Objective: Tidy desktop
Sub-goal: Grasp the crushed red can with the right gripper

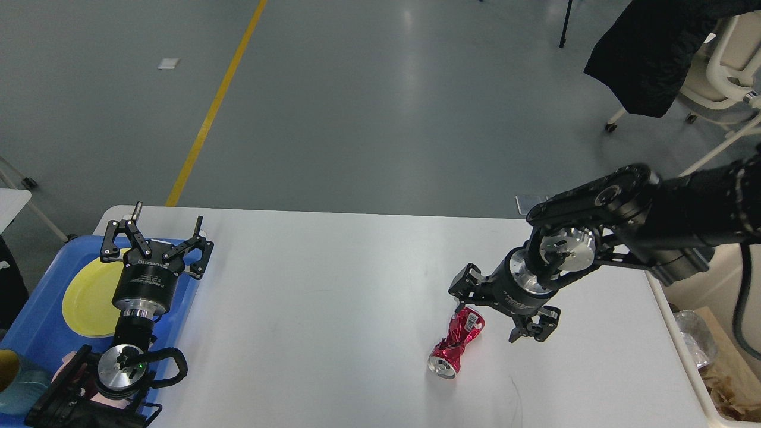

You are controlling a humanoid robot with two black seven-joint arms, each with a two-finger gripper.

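Head view: right hand spread wide, fingers pointing down, high above and to the right of the crushed red can. One finger overlaps the can's top edge in view, but there is no contact yet. Nothing gripped.

Left hand also spread, empty, hovering over the blue tray at the counter's left edge. Tray carries a yellow plate.

Counter: white, smooth, rounded corners, fills the lower frame. Can lies on its side right of centre, pinched at the waist, silver end facing the camera. Cream bin butts against the right edge.
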